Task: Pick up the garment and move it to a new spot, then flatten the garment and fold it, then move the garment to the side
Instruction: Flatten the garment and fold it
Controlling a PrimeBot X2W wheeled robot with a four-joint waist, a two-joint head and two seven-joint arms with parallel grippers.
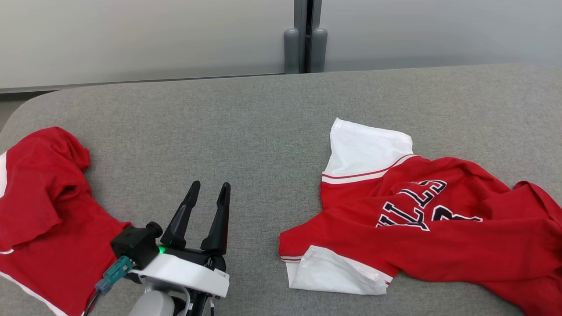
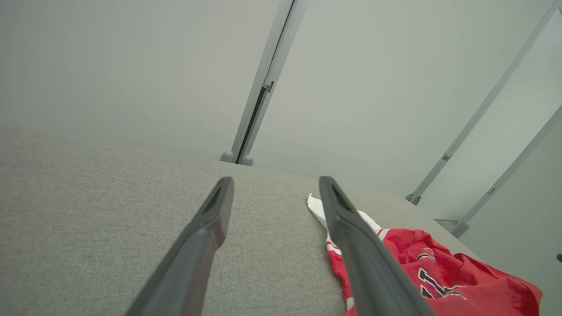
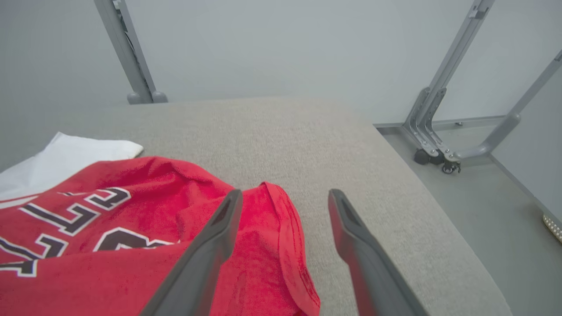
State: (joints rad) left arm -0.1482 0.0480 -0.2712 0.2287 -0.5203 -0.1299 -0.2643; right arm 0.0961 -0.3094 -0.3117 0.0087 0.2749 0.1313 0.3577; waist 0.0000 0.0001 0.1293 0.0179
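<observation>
- While both grippers hold nothing, the red shirt (image 1: 351, 228) lies crumpled on the right half of the grey desk (image 1: 263, 131), with its dark-and-white lettering (image 1: 417, 204) partly lost in the folds
- Its far sleeve (image 1: 364, 151), white, lies flat toward the back of the desk; its near sleeve (image 1: 329, 272), also white, points toward the front edge with red cloth lapping over its top
- The left gripper (image 1: 210, 184) is held well above the desk at the near left, fingers spread wide and pointing toward the back wall (image 1: 131, 39); a strip of bare desk lies between it and the shirt
- In the left wrist view, one finger of that gripper crosses in front of the far sleeve
- The right gripper (image 3: 285, 194) is at the shirt's right-hand edge, fingers wide apart; one finger shows against a raised red fold, the other against bare desk, and whether either touches the cloth cannot be told
- A second red garment (image 1: 44, 210) is heaped at the desk's left edge, just beside the left arm's wrist and well apart from the shirt
- Behind the desk a grey post (image 1: 303, 44) splits the pale wall; past the desk's right end are the floor (image 3: 483, 228) and a metal frame (image 3: 432, 149) on a small wheel
</observation>
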